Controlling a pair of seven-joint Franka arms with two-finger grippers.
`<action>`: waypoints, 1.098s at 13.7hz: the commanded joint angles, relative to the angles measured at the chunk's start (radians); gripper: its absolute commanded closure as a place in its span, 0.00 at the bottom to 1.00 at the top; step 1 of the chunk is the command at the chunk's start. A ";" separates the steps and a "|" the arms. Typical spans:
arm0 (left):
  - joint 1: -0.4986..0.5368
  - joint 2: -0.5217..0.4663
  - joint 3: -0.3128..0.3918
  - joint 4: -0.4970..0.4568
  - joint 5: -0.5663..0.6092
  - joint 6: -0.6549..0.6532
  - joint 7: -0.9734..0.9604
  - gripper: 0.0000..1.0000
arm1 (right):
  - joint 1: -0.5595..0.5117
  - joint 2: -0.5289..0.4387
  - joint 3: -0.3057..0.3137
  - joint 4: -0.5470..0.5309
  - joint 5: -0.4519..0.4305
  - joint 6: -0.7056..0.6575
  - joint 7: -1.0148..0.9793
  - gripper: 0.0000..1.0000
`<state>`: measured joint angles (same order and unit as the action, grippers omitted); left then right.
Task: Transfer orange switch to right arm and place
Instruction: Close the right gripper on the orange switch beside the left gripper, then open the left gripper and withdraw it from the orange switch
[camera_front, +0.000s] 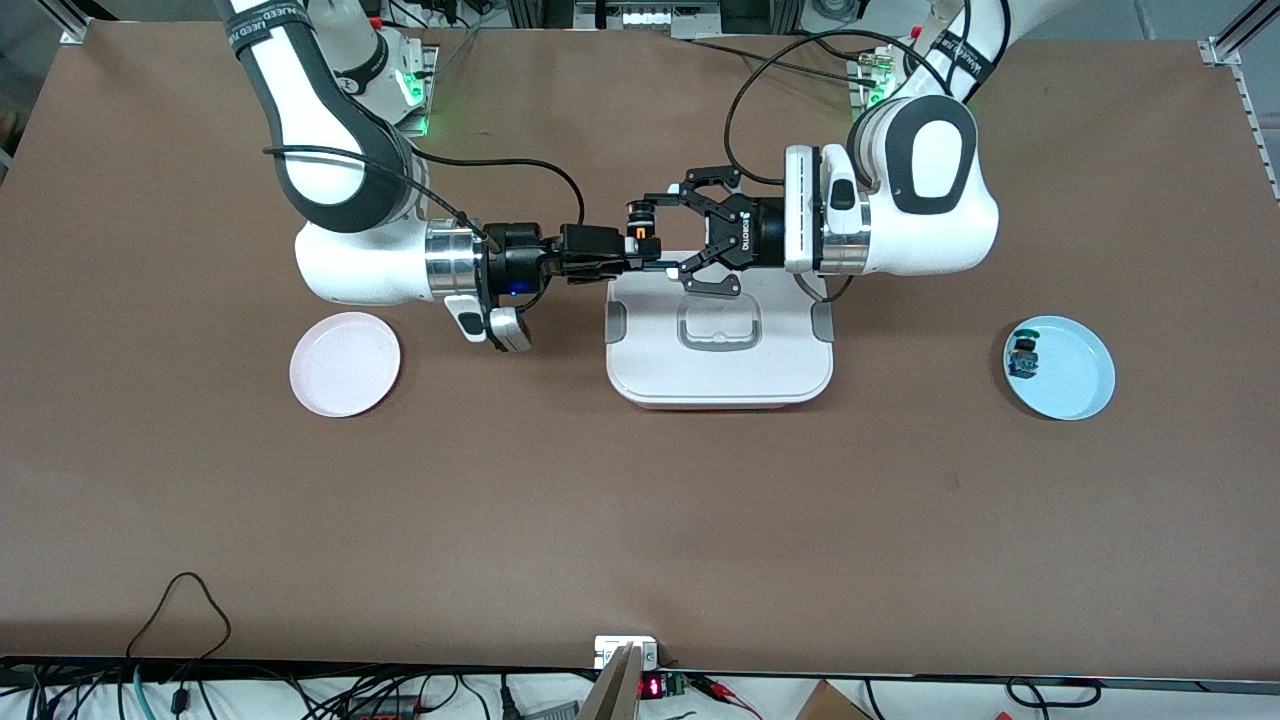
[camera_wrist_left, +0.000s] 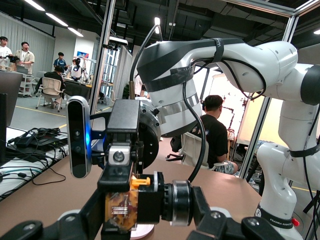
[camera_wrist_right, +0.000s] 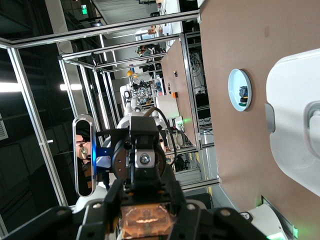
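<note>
Left gripper clamps the orange switch (camera_front: 636, 236) above the white box (camera_front: 720, 375); right gripper (camera_front: 668, 232) open around it. Two plates flank the box: one pink (camera_front: 345, 363), one blue (camera_front: 1060, 367) with a second switch (camera_front: 1024, 356). Right gripper reads "ROBOTIQ".

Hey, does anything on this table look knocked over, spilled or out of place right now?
Nothing stands out. The orange switch is held in the air between the right gripper and left gripper, over the white box. The other switch sits in the blue plate; the pink plate lies flat.

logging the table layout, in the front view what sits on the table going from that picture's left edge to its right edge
round pale pink plate → white rectangular lidded container → round light blue plate carrying a small dark switch with green and blue parts
</note>
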<state>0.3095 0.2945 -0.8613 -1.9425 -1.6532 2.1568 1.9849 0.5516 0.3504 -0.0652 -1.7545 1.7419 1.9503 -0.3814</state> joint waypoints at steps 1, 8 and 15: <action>0.008 -0.017 -0.007 -0.010 -0.036 0.001 0.008 1.00 | 0.004 -0.007 -0.004 -0.003 0.018 -0.004 -0.048 0.99; 0.011 -0.018 -0.007 -0.010 -0.037 0.000 -0.003 0.11 | 0.005 -0.004 -0.004 -0.005 0.018 -0.004 -0.079 0.99; 0.192 0.028 0.004 -0.024 -0.008 -0.219 0.022 0.00 | 0.002 -0.008 -0.004 -0.007 0.016 -0.005 -0.079 1.00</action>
<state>0.4250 0.3082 -0.8497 -1.9478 -1.6564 2.0268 1.9813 0.5520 0.3506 -0.0662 -1.7545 1.7432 1.9502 -0.4400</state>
